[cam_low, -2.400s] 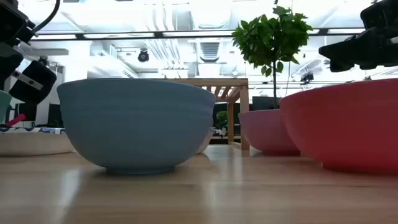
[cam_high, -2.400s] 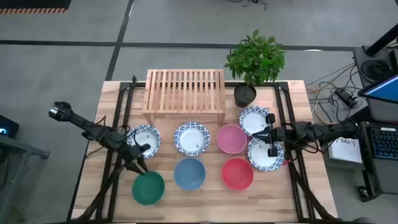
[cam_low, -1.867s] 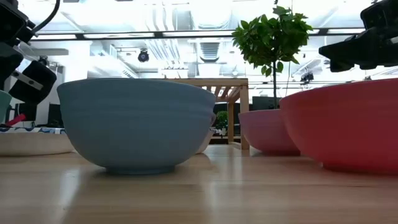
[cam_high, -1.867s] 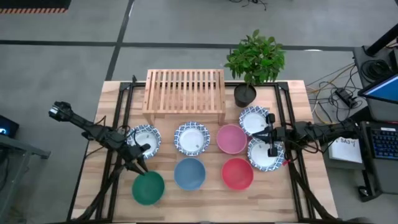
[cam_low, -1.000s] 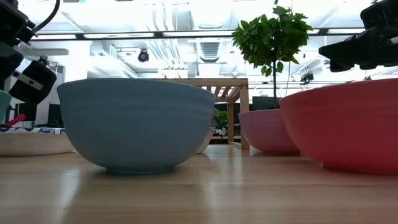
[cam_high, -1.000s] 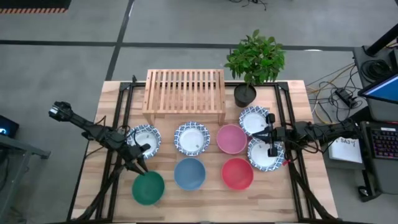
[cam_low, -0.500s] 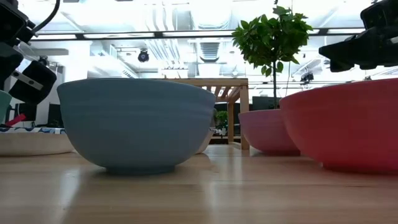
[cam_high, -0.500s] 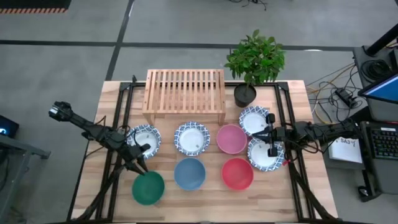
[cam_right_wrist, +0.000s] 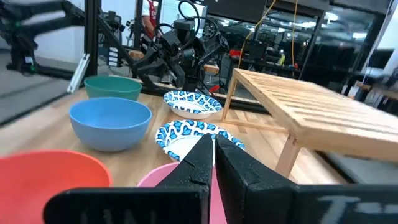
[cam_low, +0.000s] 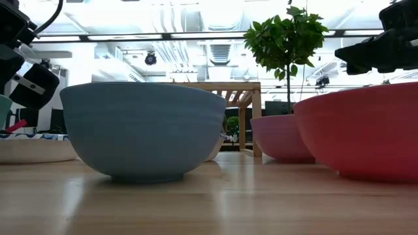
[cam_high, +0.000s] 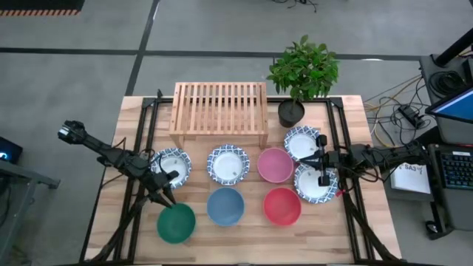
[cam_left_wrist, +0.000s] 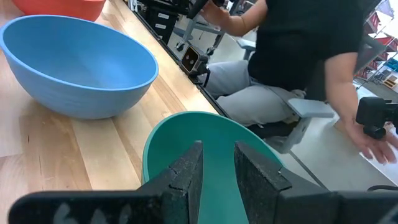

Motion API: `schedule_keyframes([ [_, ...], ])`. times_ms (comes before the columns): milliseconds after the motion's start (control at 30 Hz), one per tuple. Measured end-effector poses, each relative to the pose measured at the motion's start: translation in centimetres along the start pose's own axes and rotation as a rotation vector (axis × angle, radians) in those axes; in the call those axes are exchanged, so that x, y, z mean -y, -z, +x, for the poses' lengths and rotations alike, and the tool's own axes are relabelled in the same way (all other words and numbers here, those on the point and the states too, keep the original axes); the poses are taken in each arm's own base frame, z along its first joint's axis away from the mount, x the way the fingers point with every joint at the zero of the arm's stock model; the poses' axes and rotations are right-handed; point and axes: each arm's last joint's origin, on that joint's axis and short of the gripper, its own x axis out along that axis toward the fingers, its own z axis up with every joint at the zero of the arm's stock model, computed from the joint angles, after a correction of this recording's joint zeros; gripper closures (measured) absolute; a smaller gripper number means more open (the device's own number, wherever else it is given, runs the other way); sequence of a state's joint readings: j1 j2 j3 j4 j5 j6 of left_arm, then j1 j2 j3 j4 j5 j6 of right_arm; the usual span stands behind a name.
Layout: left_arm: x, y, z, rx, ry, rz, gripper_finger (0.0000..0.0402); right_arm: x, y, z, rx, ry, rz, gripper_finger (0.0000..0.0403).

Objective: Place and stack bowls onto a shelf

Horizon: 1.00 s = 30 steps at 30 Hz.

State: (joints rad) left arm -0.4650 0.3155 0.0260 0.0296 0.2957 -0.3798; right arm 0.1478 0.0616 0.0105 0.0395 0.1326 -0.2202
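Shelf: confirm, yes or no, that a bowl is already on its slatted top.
No, the shelf shows only bare slats from above; every bowl visible sits on the table.

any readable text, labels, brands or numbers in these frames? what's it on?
White paper sheet right of the table: dark handwritten marks, too small to read.
Bowls, shelf, plant pot: no text, only blue patterning on the white bowls' rims.
Left gripper, right gripper: no lettering visible.
Room behind, in the wrist views: nothing legible.
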Motion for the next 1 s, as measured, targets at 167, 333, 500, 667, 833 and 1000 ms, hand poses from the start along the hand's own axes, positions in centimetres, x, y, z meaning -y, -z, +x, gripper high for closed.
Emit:
schedule_keyframes([
  [167, 0.0, -0.2, 0.0, 0.037, -0.036, 0.006, 0.0327, 0.0, 0.0, 0.0, 0.001, -0.004, -0.049, 0.0394],
  [333, 0.8, -2.1, -0.2, 0.225, 0.036, 0.062, 0.0327, 0.0, 0.0, 0.0, 0.001, -0.01, 0.581, 0.0394],
  [500, 1.4, -3.3, -0.7, 0.357, 0.09, 0.101, 0.0327, 0.0, 0.0, 0.0, 0.002, -0.003, 0.827, 0.0394],
  [667, 1.4, -3.2, -0.6, 0.332, 0.123, -0.004, 0.0327, -0.3, -0.1, 0.0, -0.006, -0.029, 0.886, 0.0394],
  [833, 1.3, -2.9, -0.4, 0.295, 0.131, -0.092, 0.0327, -0.7, -0.2, -0.1, -0.013, -0.071, 0.909, 0.0394],
  [1000, 1.2, -2.9, -0.4, 0.288, 0.126, -0.095, 0.0327, -1.1, -0.7, -0.2, 0.021, -0.131, 0.88, 0.0394],
])
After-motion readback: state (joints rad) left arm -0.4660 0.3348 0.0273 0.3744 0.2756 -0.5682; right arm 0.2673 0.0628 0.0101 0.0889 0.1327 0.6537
